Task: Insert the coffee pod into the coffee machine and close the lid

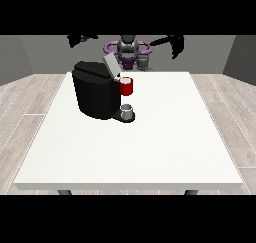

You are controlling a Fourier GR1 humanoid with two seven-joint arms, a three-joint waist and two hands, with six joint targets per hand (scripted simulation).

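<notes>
The hand at the view's left (82, 38) is raised at about the robot's waist height, well above the table and apart from everything on it. It shows only as a small dark shape, so I cannot tell how its fingers lie. The hand at the view's right (177, 44) is raised likewise, out to the side of the robot (128, 49); it hangs downward from the wrist, and its fingers too are beyond telling. Neither hand touches anything.

Below and between them, on the far left part of the white table (150, 147), stands the black coffee machine (95, 94). Its grey lid (111, 64) is tilted up and open. At the machine's front sits a red part (127, 87) with a pale top, perhaps the pod holder with the coffee pod in it, though the view is too poor to be sure. Just beneath it, on the machine's base, stands a small grey cup (127, 110).

No brand, label or writing can be read on the machine or on any other thing.
</notes>
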